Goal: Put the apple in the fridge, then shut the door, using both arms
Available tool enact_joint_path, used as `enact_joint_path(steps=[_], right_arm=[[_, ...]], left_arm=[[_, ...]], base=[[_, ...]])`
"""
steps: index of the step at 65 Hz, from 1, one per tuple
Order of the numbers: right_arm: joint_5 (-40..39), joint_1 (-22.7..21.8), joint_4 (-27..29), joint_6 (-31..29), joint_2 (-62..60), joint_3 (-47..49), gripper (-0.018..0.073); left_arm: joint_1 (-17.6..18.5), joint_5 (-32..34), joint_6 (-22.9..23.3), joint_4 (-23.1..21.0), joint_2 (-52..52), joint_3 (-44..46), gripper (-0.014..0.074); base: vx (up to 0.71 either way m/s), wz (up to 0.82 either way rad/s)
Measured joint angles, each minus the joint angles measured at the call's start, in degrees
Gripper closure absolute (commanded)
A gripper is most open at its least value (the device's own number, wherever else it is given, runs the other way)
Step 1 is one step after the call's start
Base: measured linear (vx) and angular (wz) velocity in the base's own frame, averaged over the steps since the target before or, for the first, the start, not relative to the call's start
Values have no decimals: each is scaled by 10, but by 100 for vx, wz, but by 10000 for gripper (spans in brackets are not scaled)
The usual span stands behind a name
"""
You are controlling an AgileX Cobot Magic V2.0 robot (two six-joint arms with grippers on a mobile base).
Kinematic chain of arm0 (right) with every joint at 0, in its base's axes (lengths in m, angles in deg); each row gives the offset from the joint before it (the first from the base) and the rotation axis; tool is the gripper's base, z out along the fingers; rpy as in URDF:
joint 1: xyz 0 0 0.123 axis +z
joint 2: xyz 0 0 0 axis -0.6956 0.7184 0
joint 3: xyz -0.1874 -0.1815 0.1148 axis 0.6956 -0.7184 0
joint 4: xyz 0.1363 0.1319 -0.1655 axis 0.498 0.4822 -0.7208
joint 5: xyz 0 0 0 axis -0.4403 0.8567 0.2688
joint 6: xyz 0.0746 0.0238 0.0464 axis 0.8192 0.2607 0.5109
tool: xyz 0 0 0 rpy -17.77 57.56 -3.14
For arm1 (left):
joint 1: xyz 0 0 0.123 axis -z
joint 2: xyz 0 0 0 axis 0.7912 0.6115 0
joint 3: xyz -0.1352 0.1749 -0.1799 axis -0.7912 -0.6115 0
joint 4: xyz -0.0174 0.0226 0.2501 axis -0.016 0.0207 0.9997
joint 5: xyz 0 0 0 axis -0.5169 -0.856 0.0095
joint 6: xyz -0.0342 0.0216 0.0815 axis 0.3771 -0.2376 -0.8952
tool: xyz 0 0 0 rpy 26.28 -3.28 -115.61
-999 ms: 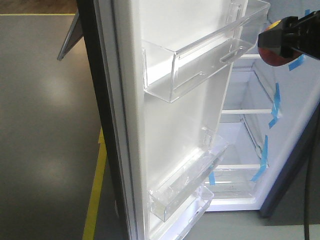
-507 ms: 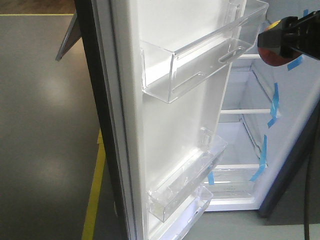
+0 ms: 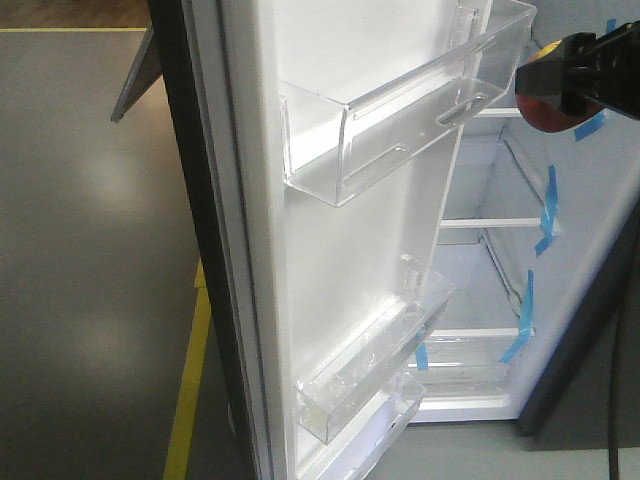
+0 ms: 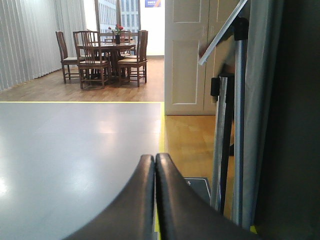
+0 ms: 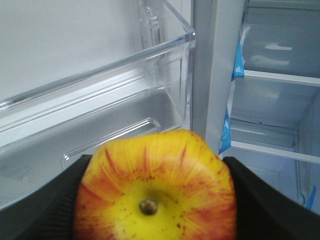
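One apple (image 5: pixel 155 192), yellow around the stem dimple and streaked with red, clamped between the black fingers of the right claw (image 3: pixel 572 72). Held in the air, on no shelf, at the height of the upper door bin (image 3: pixel 400 110). Round, so no long axis to mind; stem turned toward the wrist camera.

Straight ahead of the claw and to its left: the clear bin, its corner just beside the apple. To the right of that corner, past the white edge of the door (image 3: pixel 330 260): the open fridge (image 3: pixel 480 270), with glass shelves (image 3: pixel 495 222) and blue tape (image 3: pixel 552 200). Probably needed therefore: a shift to the right before going forward, to keep off the bin rim. Good open room above the shelves, less near the bin. Not yet inside the compartment, judging from the front view.

Left claw (image 4: pixel 155 162) pressed together with nothing between, low, on the outer side, near the dark grey outside of what is likely the door. Close by, a slanted sign board (image 4: pixel 222 32) on a pole (image 4: pixel 240 125), a possible obstacle for the closing push. Right claw nearer to the fridge, left claw nearer to the door.
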State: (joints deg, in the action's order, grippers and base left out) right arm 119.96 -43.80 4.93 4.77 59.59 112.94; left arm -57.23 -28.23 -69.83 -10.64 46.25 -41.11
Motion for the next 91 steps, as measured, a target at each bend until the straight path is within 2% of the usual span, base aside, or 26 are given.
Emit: enact_joint_path(steps=[91], right_arm=[[0, 0, 0, 0, 0, 0, 567]], left_arm=[[0, 0, 0, 0, 0, 0, 602]], base=[[0, 0]])
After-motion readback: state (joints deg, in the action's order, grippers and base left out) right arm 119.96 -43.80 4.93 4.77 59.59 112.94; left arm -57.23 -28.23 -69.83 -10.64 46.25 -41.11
